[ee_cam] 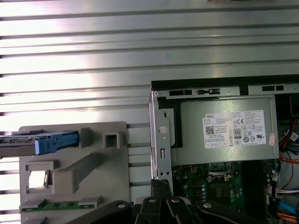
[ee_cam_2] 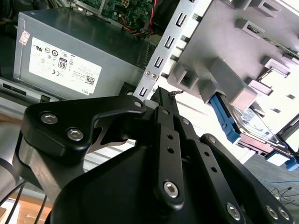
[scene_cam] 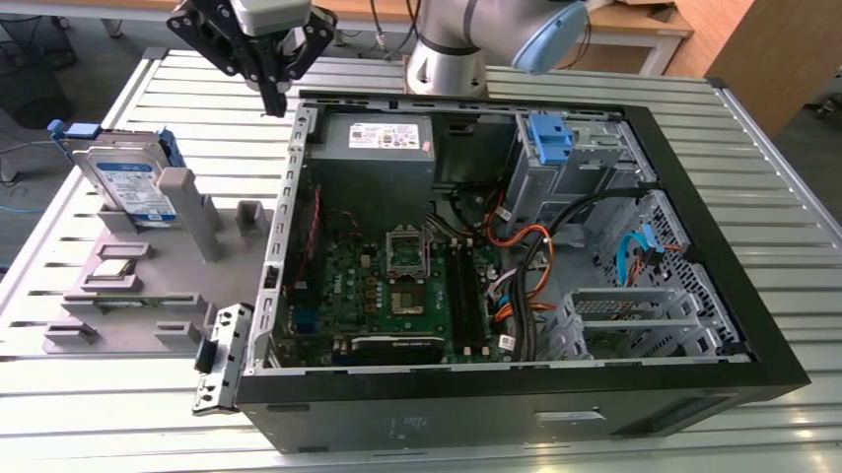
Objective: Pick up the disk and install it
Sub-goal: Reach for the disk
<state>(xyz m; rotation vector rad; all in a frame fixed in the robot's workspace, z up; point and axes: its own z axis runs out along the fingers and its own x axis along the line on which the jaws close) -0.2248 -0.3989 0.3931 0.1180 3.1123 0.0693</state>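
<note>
The disk (scene_cam: pixel 128 183), a silver drive with a blue-and-white label in a blue caddy, stands on edge in a slot of the grey fixture (scene_cam: pixel 125 296) at the exterior view's left. Both wrist views show it too: the disk (ee_cam_2: pixel 249 125) beside the fixture block, and the disk (ee_cam: pixel 46 142) edge-on. My gripper (scene_cam: pixel 274 106) hangs above the table beside the far corner of the open computer case (scene_cam: pixel 526 394), to the right of the disk and apart from it. Its black fingers (ee_cam_2: pixel 164 105) are shut together with nothing between them. The gripper (ee_cam: pixel 161 184) tip sits over the case's metal edge.
Inside the case are a grey power supply (scene_cam: pixel 375 138), a motherboard (scene_cam: pixel 394 276), orange and blue cables (scene_cam: pixel 526 246) and a bare blue bracket (scene_cam: pixel 550 138) at the drive bay. The fixture also carries a processor chip (scene_cam: pixel 112 271) and a memory stick (ee_cam: pixel 60 204). The arm's base (scene_cam: pixel 448 59) stands behind the case.
</note>
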